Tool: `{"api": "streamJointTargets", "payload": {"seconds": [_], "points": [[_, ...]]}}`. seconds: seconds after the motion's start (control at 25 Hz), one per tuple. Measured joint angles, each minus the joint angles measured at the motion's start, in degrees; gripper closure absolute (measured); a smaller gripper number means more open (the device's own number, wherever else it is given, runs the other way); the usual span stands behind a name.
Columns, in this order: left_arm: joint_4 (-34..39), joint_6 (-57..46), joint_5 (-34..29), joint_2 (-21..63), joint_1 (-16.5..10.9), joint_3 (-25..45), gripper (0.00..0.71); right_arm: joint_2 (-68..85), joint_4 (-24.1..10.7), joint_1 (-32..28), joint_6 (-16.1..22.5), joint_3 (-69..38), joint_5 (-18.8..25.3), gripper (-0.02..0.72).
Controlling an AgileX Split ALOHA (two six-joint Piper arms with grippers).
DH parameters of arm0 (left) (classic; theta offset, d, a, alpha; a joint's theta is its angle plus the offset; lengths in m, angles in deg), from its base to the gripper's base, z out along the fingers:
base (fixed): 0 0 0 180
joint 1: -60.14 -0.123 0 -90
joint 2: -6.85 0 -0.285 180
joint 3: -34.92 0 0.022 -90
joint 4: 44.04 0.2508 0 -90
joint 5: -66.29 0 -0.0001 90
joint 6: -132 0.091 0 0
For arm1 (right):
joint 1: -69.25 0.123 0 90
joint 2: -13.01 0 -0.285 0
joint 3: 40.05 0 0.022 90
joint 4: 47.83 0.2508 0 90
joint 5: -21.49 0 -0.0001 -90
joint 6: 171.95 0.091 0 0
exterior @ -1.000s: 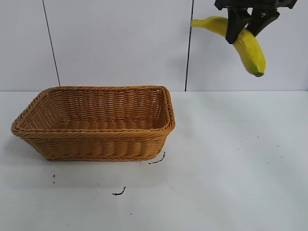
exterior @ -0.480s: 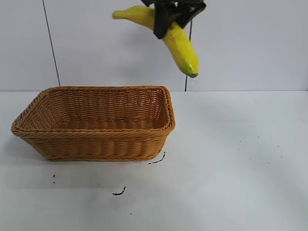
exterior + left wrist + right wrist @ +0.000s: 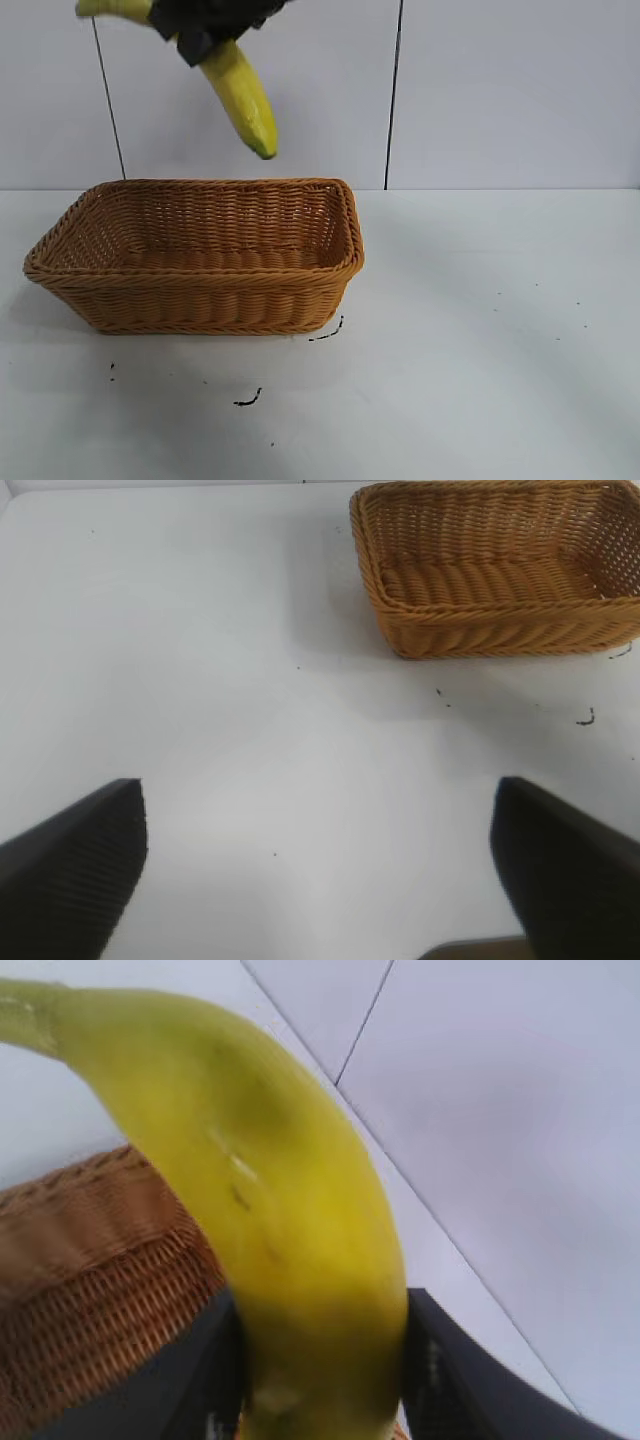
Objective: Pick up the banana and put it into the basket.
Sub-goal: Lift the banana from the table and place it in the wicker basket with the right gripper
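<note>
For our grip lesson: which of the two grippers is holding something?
The right gripper, above the basket: its fingers clamp the banana. The left gripper is open.

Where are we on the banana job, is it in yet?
Not yet. Done: the banana is picked up, clamped in the right gripper. In hand: it hangs in the air above the basket, dark tip pointing down. Left: lower it in and release. The left gripper sits open, away from the basket.
</note>
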Motion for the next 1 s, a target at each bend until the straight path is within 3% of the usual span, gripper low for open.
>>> {"api": "streamJointTargets", "payload": {"seconds": [0.72, 0.8, 0.88, 1.0], "points": [[0.0, 0.0, 0.0, 0.0, 0.0, 0.0, 0.017, -7.5, 0.8, 0.2, -0.4, -0.4, -0.3, 0.402], [0.0, 0.0, 0.0, 0.0, 0.0, 0.0, 0.017, -7.5, 0.8, 0.2, -0.4, -0.4, -0.4, 0.31], [0.0, 0.0, 0.0, 0.0, 0.0, 0.0, 0.017, -7.5, 0.8, 0.2, -0.4, -0.4, -0.6, 0.134], [0.0, 0.0, 0.0, 0.0, 0.0, 0.0, 0.017, -7.5, 0.8, 0.2, -0.4, -0.4, -0.7, 0.038]]}}
